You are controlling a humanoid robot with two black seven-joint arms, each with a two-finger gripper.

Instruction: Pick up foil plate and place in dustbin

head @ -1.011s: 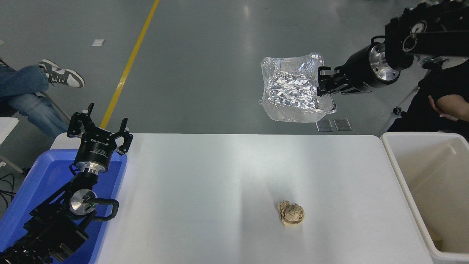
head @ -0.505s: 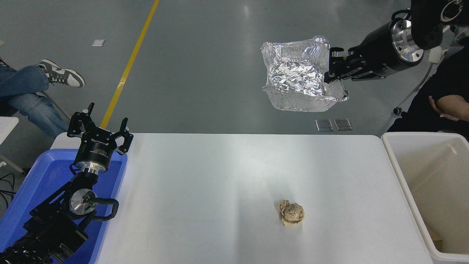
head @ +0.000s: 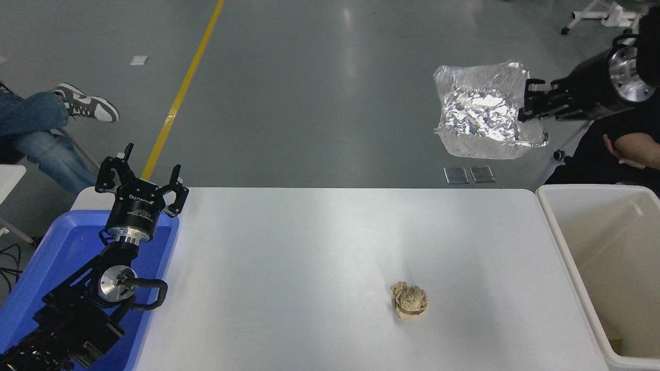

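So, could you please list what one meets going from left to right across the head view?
Blue tray → left gripper, parked over the tray → crumpled brown paper ball → foil plate → right gripper, holding the plate's rim → dustbin.

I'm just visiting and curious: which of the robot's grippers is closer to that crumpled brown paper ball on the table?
Hard to call. The left gripper is parked over the blue tray, far left of the paper ball; the right gripper holds the foil plate up beyond the table's far edge.
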